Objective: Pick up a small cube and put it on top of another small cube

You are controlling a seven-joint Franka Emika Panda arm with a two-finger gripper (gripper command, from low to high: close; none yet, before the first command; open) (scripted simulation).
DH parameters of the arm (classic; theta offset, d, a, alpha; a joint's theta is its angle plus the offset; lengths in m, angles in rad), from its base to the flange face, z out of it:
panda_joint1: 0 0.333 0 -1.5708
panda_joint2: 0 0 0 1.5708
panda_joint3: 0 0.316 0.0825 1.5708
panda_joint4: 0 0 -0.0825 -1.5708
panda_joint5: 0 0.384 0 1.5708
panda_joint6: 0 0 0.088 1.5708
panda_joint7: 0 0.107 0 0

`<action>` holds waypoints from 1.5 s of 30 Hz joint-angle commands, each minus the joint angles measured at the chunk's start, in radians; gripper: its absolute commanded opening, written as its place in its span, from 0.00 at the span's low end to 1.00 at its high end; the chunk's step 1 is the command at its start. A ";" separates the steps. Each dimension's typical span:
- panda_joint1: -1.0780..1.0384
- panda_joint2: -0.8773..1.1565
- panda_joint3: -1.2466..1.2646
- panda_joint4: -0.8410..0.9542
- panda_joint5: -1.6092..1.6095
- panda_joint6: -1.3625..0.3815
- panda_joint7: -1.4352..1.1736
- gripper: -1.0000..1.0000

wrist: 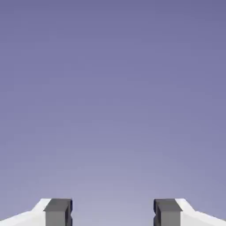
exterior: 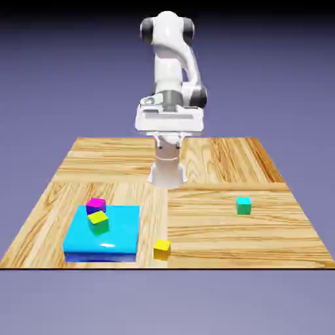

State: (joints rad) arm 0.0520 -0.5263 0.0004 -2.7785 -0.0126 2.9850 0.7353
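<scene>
The small cube, teal-green with a lighter turquoise top, sits alone on the wooden table toward the exterior view's right. A yellow cube rests near the front edge. A magenta cube and a yellow-green cube lie on a flat blue block at the left. The white hand hangs high above the table's far side, well away from every cube. In the hand view my gripper is open, its grey fingertips wide apart with only the backdrop between them.
The wooden table ends just in front of the blue block and the yellow cube. The arm's base stands at the table's far middle.
</scene>
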 commanded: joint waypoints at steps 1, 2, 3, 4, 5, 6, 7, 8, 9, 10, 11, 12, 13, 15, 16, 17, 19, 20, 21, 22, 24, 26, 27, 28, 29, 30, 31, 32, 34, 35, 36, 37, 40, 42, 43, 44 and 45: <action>0.033 0.036 0.000 0.026 -0.010 -0.043 -0.005 0.50; 0.066 0.073 0.001 0.052 -0.021 -0.086 -0.009 0.50; 0.099 0.109 0.001 0.078 -0.031 -0.129 -0.014 0.50; 0.133 0.145 0.001 0.104 -0.042 -0.172 -0.019 0.50; 0.166 0.181 0.002 0.130 -0.052 -0.216 -0.024 0.50; 0.199 0.217 0.002 0.157 -0.063 -0.259 -0.028 0.50; 0.232 0.254 0.002 0.183 -0.073 -0.302 -0.033 0.50; 0.265 0.290 0.003 0.209 -0.084 -0.345 -0.038 0.50; 0.298 0.326 0.003 0.235 -0.094 -0.388 -0.042 0.50; 0.331 0.362 0.003 0.261 -0.105 -0.431 -0.047 0.50; 0.365 0.399 0.004 0.287 -0.115 -0.474 -0.052 0.50; 0.398 0.435 0.004 0.313 -0.126 -0.517 -0.056 0.50; 0.431 0.471 0.004 0.339 -0.136 -0.560 -0.061 0.50; 0.497 0.544 0.005 0.391 -0.157 -0.647 -0.071 0.50; 0.530 0.580 0.005 0.418 -0.168 -0.690 -0.075 0.50; 0.563 0.616 0.006 0.444 -0.178 -0.733 -0.080 0.50; 0.630 0.689 0.006 0.496 -0.199 -0.819 -0.089 0.50; 0.663 0.725 0.006 0.522 -0.210 -0.862 -0.094 0.50; 0.696 0.761 0.007 0.548 -0.220 -0.905 -0.099 0.50; 0.729 0.797 0.007 0.574 -0.230 -0.948 -0.103 0.50; 0.795 0.870 0.008 0.626 -0.251 -1.035 -0.113 0.50; 0.862 0.942 0.008 0.678 -0.272 -1.121 -0.122 0.50; 0.895 0.979 0.009 0.705 -0.283 -1.164 -0.127 0.50; 0.928 1.015 0.009 0.731 -0.293 -1.207 -0.132 0.50; 0.961 1.051 0.009 0.757 -0.304 -1.250 -0.136 0.50; 0.994 1.087 0.010 0.783 -0.314 -1.293 -0.141 0.50; 1.027 1.124 0.010 0.809 -0.325 -1.336 -0.146 0.50; 1.061 1.160 0.010 0.835 -0.335 -1.379 -0.151 0.50; 1.095 1.197 0.011 0.862 -0.346 -1.424 -0.155 0.50; 1.095 1.197 0.011 0.862 -0.346 -1.424 -0.155 0.50; 1.088 1.206 0.006 0.827 -0.355 -1.381 -0.147 0.50; 1.080 1.214 0.001 0.791 -0.364 -1.337 -0.138 0.50; 1.070 1.225 -0.006 0.743 -0.377 -1.278 -0.127 0.00; 1.078 1.217 -0.001 0.778 -0.367 -1.322 -0.135 0.00; 1.085 1.209 0.004 0.814 -0.358 -1.365 -0.144 0.00; 1.092 1.200 0.009 0.849 -0.349 -1.408 -0.152 0.00; 1.095 1.197 0.011 0.862 -0.346 -1.424 -0.155 0.00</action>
State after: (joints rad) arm 1.1469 0.6711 0.0111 -1.9165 -0.3567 1.5607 0.5799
